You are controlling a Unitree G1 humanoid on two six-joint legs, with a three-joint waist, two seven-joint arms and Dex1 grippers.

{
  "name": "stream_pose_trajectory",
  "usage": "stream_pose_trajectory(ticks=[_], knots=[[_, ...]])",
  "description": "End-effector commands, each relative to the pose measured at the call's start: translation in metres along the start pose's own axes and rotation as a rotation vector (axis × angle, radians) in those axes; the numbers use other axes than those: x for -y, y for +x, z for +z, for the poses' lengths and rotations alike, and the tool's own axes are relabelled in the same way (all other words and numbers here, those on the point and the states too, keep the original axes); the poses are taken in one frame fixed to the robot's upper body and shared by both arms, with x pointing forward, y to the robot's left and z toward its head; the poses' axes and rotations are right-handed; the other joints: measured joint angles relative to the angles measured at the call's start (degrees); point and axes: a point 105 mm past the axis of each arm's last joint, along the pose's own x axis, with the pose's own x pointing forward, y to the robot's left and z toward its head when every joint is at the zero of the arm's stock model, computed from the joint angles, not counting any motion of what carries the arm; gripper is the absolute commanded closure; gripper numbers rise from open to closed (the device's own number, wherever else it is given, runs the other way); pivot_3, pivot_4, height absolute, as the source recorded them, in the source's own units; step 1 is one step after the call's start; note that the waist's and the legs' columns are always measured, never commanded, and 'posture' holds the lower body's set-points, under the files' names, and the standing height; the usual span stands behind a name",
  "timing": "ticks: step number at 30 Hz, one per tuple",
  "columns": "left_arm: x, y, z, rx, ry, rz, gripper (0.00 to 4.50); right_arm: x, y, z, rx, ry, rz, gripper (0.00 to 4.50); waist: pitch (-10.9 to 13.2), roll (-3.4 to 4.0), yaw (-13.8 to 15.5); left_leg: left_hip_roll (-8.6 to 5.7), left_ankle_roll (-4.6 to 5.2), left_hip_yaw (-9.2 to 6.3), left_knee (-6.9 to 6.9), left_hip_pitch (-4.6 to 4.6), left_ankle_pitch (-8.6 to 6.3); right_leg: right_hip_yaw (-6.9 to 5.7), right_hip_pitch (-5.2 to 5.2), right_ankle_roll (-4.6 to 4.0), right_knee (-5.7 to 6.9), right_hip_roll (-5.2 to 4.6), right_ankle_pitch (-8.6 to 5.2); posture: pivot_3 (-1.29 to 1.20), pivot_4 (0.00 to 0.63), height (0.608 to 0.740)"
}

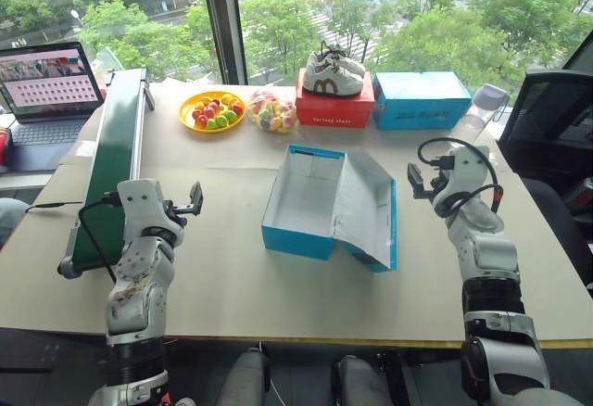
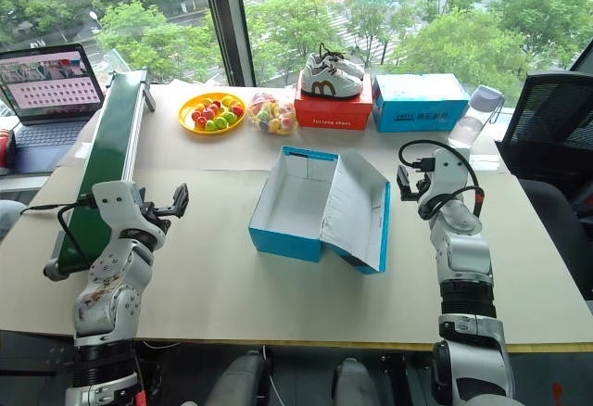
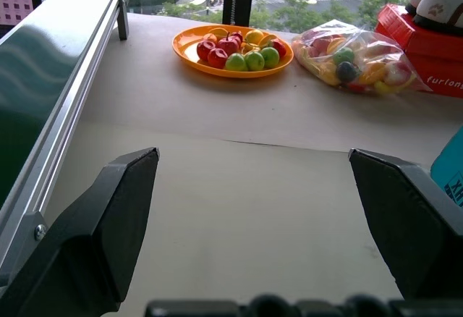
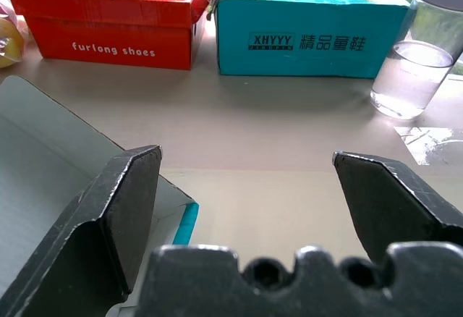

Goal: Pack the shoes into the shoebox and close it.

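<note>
The shoebox (image 1: 296, 237) stands open in the middle of the table, bright blue outside and white inside, with nothing in it. Its hinged lid (image 1: 367, 204) lies folded out to the right. The shoes are on the red box at the back. My left gripper (image 1: 193, 200) hovers open over bare table to the left of the box, fingers (image 3: 108, 223) wide apart. My right gripper (image 1: 415, 182) is open too, just to the right of the lid; the right wrist view shows the lid's edge (image 4: 184, 219) beside one finger (image 4: 116, 216). Neither holds anything.
A green conveyor (image 1: 116, 160) runs along the left side, with a laptop (image 1: 46, 86) behind it. At the back stand an orange plate of fruit (image 1: 212, 109), a bag of fruit (image 1: 271, 109), white sneakers (image 1: 335, 72) on a red box (image 1: 335, 109), a printed blue box (image 1: 420, 100) and a water bottle (image 1: 482, 114).
</note>
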Motion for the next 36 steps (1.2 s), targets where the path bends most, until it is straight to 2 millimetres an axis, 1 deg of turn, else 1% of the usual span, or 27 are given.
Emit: stream_pose_trajectory(ticks=[1,3,6,8,10,11,12,14,15,16,17,18,20,21,22,25,29,33,36], knots=[[0.006,0.000,0.013,0.058,0.080,-0.032,0.00,-0.002,-0.001,0.029,0.110,0.011,0.022,0.03,0.0,0.00,0.0,0.00,0.00,0.00,0.00,0.00,0.00,0.00,0.00,0.00,0.00,0.00,0.00,0.00,0.150,0.740],[0.005,-0.001,0.019,0.096,0.148,-0.017,0.00,-0.022,-0.003,0.043,0.173,0.065,0.128,0.03,0.0,0.00,-0.1,0.00,0.00,0.00,0.00,0.00,0.00,0.00,0.00,0.00,0.00,0.00,0.00,0.00,0.150,0.740],[-0.010,-0.002,0.035,0.158,0.191,0.038,0.00,-0.052,-0.014,0.058,0.216,0.154,0.349,0.03,0.0,0.00,-0.4,0.01,0.00,0.01,-0.01,0.00,0.00,0.03,-0.03,0.00,0.00,0.01,0.00,0.00,0.150,0.740],[-0.021,-0.004,0.046,0.182,0.168,0.074,0.00,-0.066,-0.023,0.073,0.251,0.205,0.468,0.03,0.0,0.00,-0.4,0.03,0.00,0.02,-0.03,0.01,0.00,0.06,-0.04,0.00,0.01,0.02,0.00,0.00,0.150,0.740],[-0.028,-0.005,0.052,0.195,0.149,0.093,0.00,-0.074,-0.030,0.082,0.262,0.228,0.537,0.03,0.0,0.00,-0.3,0.04,0.00,0.01,-0.04,0.00,0.00,0.04,-0.04,0.00,0.01,0.03,0.00,0.00,0.150,0.740],[-0.035,-0.005,0.056,0.195,0.147,0.113,0.00,-0.085,-0.037,0.089,0.260,0.236,0.615,0.03,0.0,0.00,-0.3,0.04,0.00,0.00,-0.03,0.00,0.00,0.03,-0.04,0.00,0.01,0.03,0.00,0.00,0.150,0.740],[-0.043,-0.006,0.059,0.188,0.145,0.136,0.00,-0.100,-0.047,0.095,0.257,0.249,0.719,0.03,0.0,-0.01,-0.3,0.04,0.00,0.00,-0.03,0.00,0.00,0.03,-0.03,0.00,0.01,0.02,0.00,0.00,0.150,0.740],[-0.055,-0.007,0.061,0.166,0.128,0.163,0.00,-0.124,-0.067,0.103,0.243,0.263,0.887,0.03,0.0,-0.02,-0.3,0.04,-0.01,0.00,-0.03,0.00,-0.01,0.03,-0.04,0.00,0.00,0.02,0.00,0.00,0.150,0.740],[-0.062,-0.007,0.057,0.119,0.128,0.163,0.00,-0.145,-0.084,0.102,0.220,0.227,1.018,0.03,0.0,-0.02,-0.3,0.07,-0.01,0.00,-0.03,0.00,-0.01,0.03,-0.06,0.00,0.00,0.02,0.00,0.00,0.150,0.740],[-0.066,-0.008,0.055,0.086,0.128,0.162,0.00,-0.159,-0.096,0.100,0.201,0.200,1.104,0.03,0.0,-0.02,-0.3,0.07,-0.01,0.00,-0.03,0.00,-0.01,0.03,-0.06,0.00,0.00,0.02,-0.01,0.00,0.150,0.740],[-0.076,-0.009,0.049,0.029,0.113,0.183,0.00,-0.174,-0.108,0.090,0.153,0.122,1.186,0.03,0.0,-0.04,-0.2,0.07,-0.01,-0.01,-0.04,0.01,-0.01,0.01,-0.04,0.00,0.00,0.02,-0.01,0.00,0.150,0.740],[-0.083,-0.011,0.047,-0.007,0.098,0.189,0.00,-0.184,-0.115,0.075,0.098,0.034,1.233,0.03,0.0,-0.05,-0.3,0.05,-0.02,0.00,-0.04,-0.02,-0.02,0.02,-0.07,0.00,-0.01,0.01,-0.01,0.00,0.150,0.740],[-0.094,-0.013,0.046,-0.047,0.078,0.202,0.00,-0.194,-0.119,0.045,0.013,-0.124,1.256,0.03,0.0,-0.17,-0.4,0.13,-0.07,-0.03,-0.08,-0.01,-0.05,-0.02,-0.13,-0.05,-0.01,0.05,-0.06,0.00,0.150,0.740],[-0.097,-0.015,0.045,-0.063,0.078,0.209,0.00,-0.196,-0.119,0.037,-0.005,-0.160,1.257,0.03,0.0,-0.23,-0.3,0.14,-0.11,-0.02,-0.07,-0.01,-0.08,-0.01,-0.14,-0.06,-0.01,0.06,-0.06,0.00,0.150,0.740],[-0.098,-0.015,0.045,-0.072,0.078,0.207,0.00,-0.197,-0.118,0.034,-0.007,-0.163,1.255,0.03,0.0,-0.26,-0.3,0.14,-0.12,-0.02,-0.05,-0.01,-0.08,-0.03,-0.12,-0.06,-0.01,0.05,-0.06,0.00,0.150,0.740],[-0.105,-0.019,0.041,-0.125,0.093,0.228,0.00,-0.201,-0.111,0.034,0.011,-0.143,1.225,0.03,0.1,-0.33,0.0,0.14,-0.54,0.00,-0.02,-0.04,-0.30,-0.06,-0.15,-0.03,-0.02,0.01,-0.03,0.00,0.150,0.740],[-0.107,-0.021,0.036,-0.164,0.110,0.225,0.00,-0.205,-0.103,0.032,0.016,-0.150,1.186,0.03,0.1,-0.40,0.0,0.17,-0.59,0.00,-0.04,-0.03,-0.32,-0.06,-0.15,-0.04,-0.02,0.04,-0.01,0.00,0.150,0.740],[-0.108,-0.021,0.033,-0.180,0.108,0.227,0.00,-0.212,-0.102,0.030,0.020,-0.164,1.181,0.03,0.1,-0.49,0.0,0.18,-0.61,0.02,-0.06,-0.05,-0.32,-0.05,-0.19,-0.06,-0.02,0.04,-0.02,0.00,0.150,0.740],[-0.111,-0.022,0.023,-0.224,0.105,0.236,0.00,-0.217,-0.106,0.026,0.018,-0.192,1.199,0.03,0.1,-0.50,0.0,0.18,-0.61,0.03,-0.06,-0.04,-0.32,-0.05,-0.18,-0.07,-0.02,0.04,-0.02,0.00,0.150,0.740]])
